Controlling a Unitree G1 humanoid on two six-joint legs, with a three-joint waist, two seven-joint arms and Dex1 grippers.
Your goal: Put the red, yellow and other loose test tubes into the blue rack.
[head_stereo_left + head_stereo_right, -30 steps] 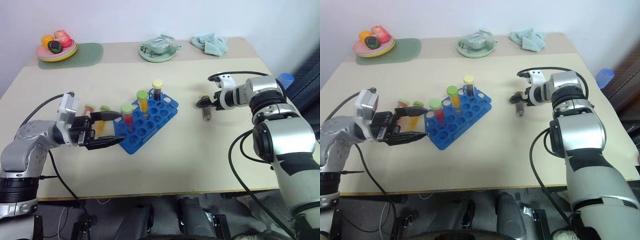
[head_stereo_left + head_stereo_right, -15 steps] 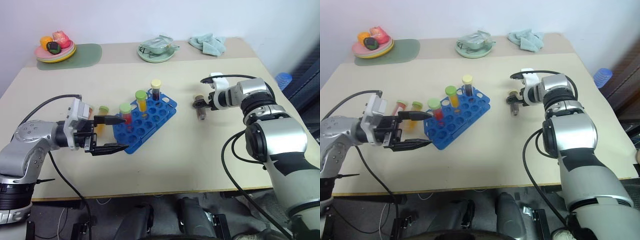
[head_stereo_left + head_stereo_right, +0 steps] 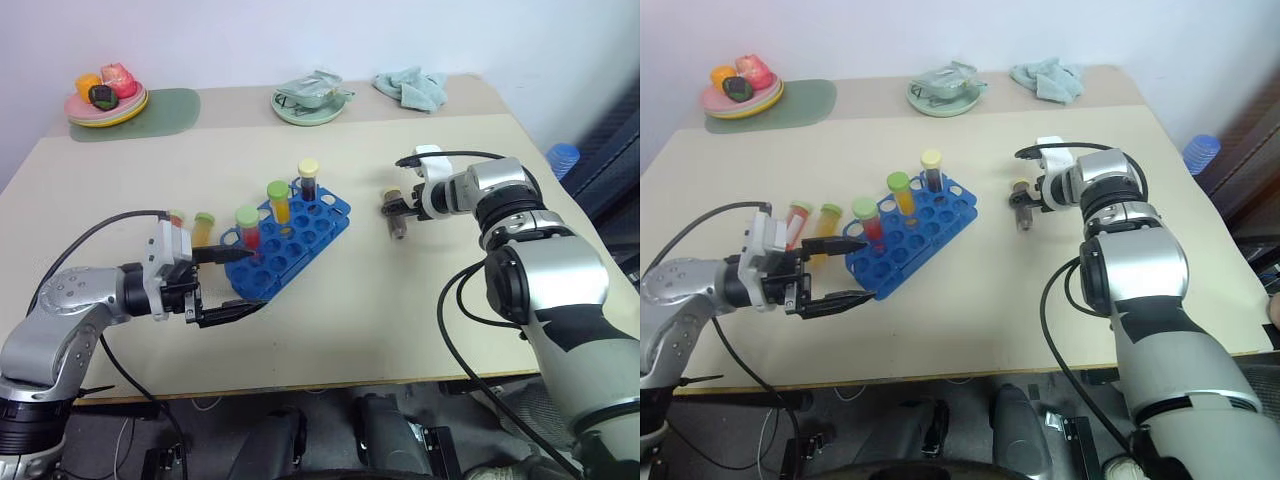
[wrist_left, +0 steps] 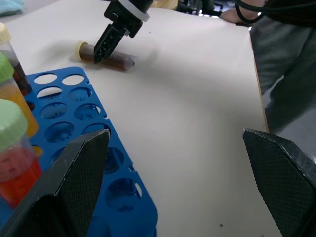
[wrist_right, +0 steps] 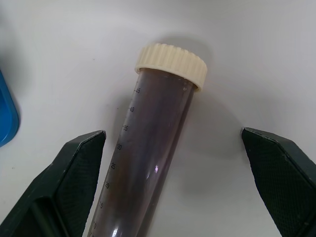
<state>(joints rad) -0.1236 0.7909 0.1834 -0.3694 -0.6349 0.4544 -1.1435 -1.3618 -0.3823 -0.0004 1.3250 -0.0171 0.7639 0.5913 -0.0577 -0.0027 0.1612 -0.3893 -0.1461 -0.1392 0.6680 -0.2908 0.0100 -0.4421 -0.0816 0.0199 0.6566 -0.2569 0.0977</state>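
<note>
- The blue rack (image 3: 288, 243) lies slanted on the beige desk (image 3: 400, 300), about midway between the desk's near and far edges and a little toward the left edge.
- Three tubes stand upright in the rack, in a line along its far-left side: a red tube (image 3: 249, 228) with a pale green cap, a yellow-orange tube (image 3: 279, 201) with a green cap, and a dark tube (image 3: 309, 179) with a pale yellow cap. The other holes of the rack are empty.
- Two more tubes (image 3: 813, 217) lie flat on the desk just beside the rack, on the side toward the left edge; one seems reddish and one orange, but they are small there.
- A brown tube (image 5: 148, 168) with a cream cap lies flat on the desk, well apart from the rack, toward the right edge.
- At the far edge are a plate with fruit-like pieces (image 3: 105, 95) on a green mat, a green dish (image 3: 312, 100) with something crumpled in it, and a light blue cloth (image 3: 411, 88).
- The left hand (image 3: 232, 284) is wide, holds nothing, and hangs near the rack's corner nearest the near edge of the desk.
- The right hand (image 5: 173, 182) is wide too, its fingers (image 5: 74, 173) on both sides of the brown tube without touching it.
- The right wrist view shows a printed scale on the brown tube's wall. The left wrist view shows the right hand's fingers pointing down at that tube.
</note>
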